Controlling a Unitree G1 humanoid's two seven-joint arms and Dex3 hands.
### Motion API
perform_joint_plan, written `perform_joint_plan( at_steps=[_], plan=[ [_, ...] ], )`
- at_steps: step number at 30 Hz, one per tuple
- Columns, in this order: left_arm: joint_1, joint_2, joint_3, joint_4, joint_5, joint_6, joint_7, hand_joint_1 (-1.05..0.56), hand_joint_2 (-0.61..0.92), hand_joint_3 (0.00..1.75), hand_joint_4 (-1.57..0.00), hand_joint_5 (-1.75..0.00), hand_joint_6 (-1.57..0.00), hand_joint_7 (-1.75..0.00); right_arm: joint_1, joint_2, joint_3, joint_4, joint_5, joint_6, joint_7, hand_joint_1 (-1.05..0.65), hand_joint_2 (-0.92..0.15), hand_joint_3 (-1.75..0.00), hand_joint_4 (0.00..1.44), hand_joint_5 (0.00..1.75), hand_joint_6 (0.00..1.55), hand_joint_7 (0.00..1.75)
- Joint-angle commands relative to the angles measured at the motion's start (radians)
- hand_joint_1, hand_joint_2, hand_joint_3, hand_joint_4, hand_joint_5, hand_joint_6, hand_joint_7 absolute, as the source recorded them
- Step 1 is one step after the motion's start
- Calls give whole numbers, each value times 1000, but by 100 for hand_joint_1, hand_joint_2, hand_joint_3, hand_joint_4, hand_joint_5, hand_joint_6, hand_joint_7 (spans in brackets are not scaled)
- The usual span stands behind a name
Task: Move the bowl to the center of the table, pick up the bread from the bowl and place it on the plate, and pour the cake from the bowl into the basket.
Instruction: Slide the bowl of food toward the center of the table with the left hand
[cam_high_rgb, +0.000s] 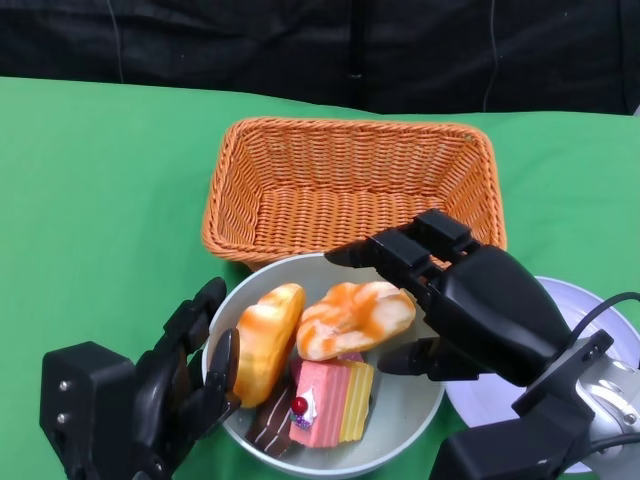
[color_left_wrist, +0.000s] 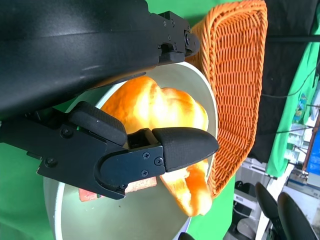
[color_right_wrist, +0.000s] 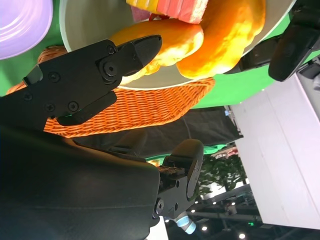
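A pale grey bowl (cam_high_rgb: 405, 400) sits near the table's front. It holds two orange-glazed breads (cam_high_rgb: 355, 318) (cam_high_rgb: 268, 340), a pink cake slice (cam_high_rgb: 330, 400) and a dark chocolate piece (cam_high_rgb: 272, 425). My left hand (cam_high_rgb: 150, 400) is open at the bowl's left rim, not gripping it. Over the bowl's right side hovers my right hand (cam_high_rgb: 480, 310). Its fingers are spread above the right-hand bread and its thumb is below, not closed on it. In the right wrist view a fingertip (color_right_wrist: 135, 50) lies next to the bread (color_right_wrist: 170, 40). The left wrist view shows bread (color_left_wrist: 150, 107) behind my thumb (color_left_wrist: 180, 145).
An empty orange wicker basket (cam_high_rgb: 350, 185) stands just behind the bowl, almost touching its rim. To the right lies a lavender plate (cam_high_rgb: 575, 295), partly under my right hand. Green cloth covers the table, with a dark backdrop beyond its far edge.
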Motion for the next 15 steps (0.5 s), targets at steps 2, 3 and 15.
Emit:
perform_joint_plan(
  at_steps=[2, 3, 15],
  plan=[
    [2, 7, -8, 18, 5, 4, -16, -92, 92, 73, -4, -3, 0, 0, -13, -22, 5, 2, 2, 1, -19, -23, -67, 0, 0, 90, 0, 80],
    [2, 7, -8, 18, 3, 4, -17, -92, 92, 73, -4, -3, 0, 0, -12, -23, 5, 1, 4, 3, -19, -22, -67, 0, 0, 90, 0, 80],
    [3, 8, -14, 18, 1, 3, -26, -93, 92, 73, -2, -3, 0, 0, -16, -37, 20, 12, -8, 21, -14, -21, -68, 0, 0, 89, 0, 80]
  ],
)
